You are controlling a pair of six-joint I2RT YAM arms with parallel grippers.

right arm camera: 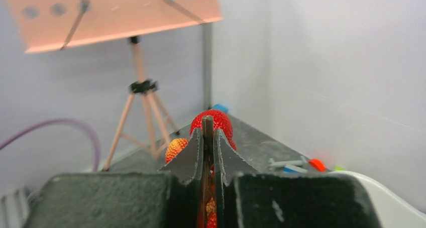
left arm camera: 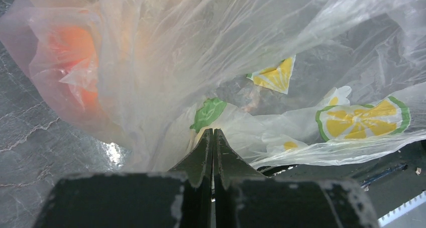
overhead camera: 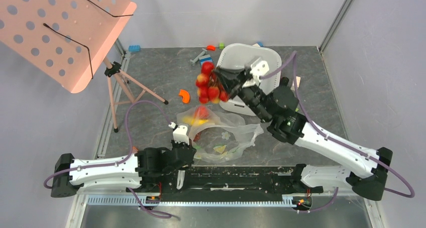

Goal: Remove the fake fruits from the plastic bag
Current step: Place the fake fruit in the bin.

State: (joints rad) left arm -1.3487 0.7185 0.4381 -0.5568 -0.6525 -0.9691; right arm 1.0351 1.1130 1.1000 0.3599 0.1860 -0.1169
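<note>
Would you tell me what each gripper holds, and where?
Right gripper: the grape bunch, by its dark stem. Left gripper: the plastic bag, by a fold of film.

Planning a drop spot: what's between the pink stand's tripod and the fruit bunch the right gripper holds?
One flat orange curved piece lies on the table there, shown in the top view.

- Robotics lab test cell: grey panel walls [overhead camera: 226, 12] and a metal frame post [overhead camera: 339, 18] box in a slate-patterned table [overhead camera: 161, 70].
- Cabled left arm [overhead camera: 103, 170] and right arm [overhead camera: 336, 148] flank a black rail [overhead camera: 236, 180].
- A pink perforated stand [overhead camera: 55, 32] sits on a tripod.
</note>
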